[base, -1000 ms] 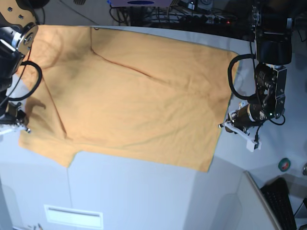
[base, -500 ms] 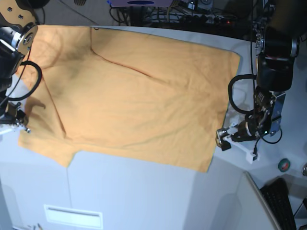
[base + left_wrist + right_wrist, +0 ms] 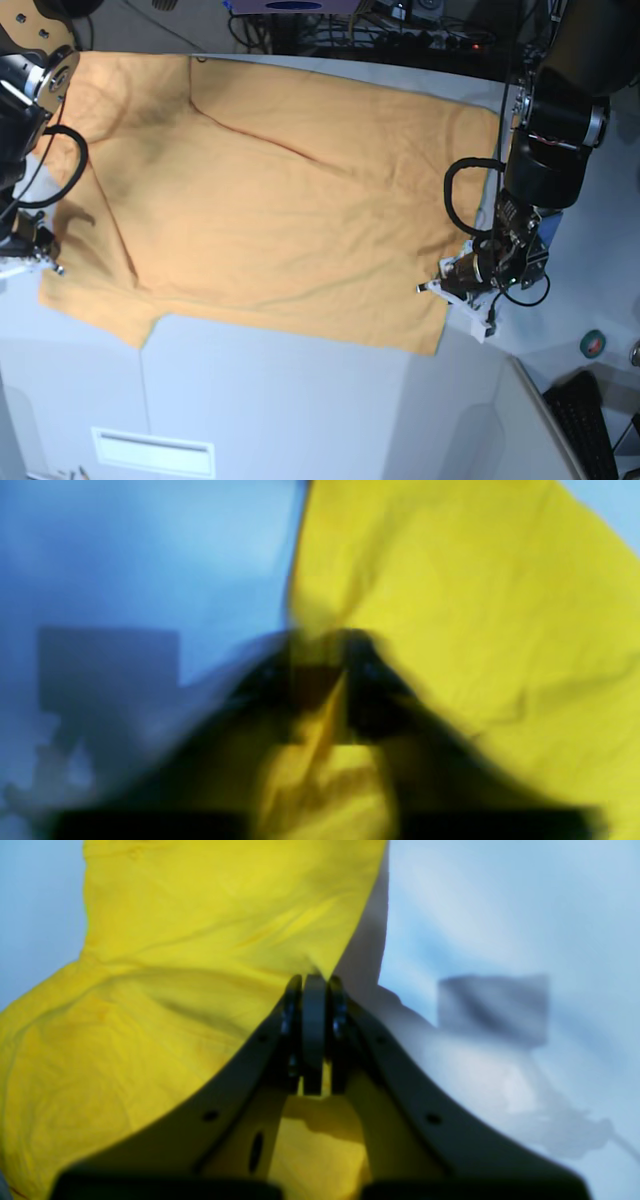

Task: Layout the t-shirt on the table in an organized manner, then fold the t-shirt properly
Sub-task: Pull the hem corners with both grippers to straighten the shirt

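One t-shirt [image 3: 270, 200] lay spread nearly flat across the far half of the one table [image 3: 300, 410], layout seemingly done and no fold begun; two grippers, left gripper [image 3: 440, 285] closing on its right hem, right gripper [image 3: 312, 990] closed on its left edge.

T-shirt [image 3: 270, 200] apparently flat on table [image 3: 300, 410]
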Controlling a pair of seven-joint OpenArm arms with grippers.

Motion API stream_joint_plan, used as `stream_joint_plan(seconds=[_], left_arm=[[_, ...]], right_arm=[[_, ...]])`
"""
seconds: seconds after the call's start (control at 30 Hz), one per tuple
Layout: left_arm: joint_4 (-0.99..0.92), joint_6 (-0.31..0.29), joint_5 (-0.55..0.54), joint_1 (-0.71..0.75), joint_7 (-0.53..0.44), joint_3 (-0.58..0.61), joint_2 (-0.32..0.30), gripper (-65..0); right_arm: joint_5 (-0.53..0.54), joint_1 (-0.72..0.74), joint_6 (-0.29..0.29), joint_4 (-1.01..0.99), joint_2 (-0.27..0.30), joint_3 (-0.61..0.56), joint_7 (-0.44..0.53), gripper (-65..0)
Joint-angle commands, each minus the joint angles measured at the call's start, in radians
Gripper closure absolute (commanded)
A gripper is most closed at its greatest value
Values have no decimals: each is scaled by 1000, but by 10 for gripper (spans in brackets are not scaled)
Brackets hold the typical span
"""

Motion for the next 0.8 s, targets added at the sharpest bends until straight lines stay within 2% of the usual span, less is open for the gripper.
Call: stream_joint_plan(seconds=[0.0,0.2,0.37,0.5,0.7,0.77], left_arm=[[10,-1,-4,-19,3,-3,-8,0],[48,-1,-5,-6,6,-3,-37,0],[278,3,-5,106,92,-15,-93,0],[421,3,1,200,201,-162,-93,0],[652,3,1,318,408,-311,-91,0],[711,3,1,369,444,-357,-80,0]], right_arm=[[11,23,6,18,20,0,15,0],[11,23,6,18,20,0,15,0],[11,23,6,18,20,0,15,0],[11,23,6,18,20,0,16,0],[11,23,6,16,20,0,16,0],[11,23,6,16,20,0,16,0]])
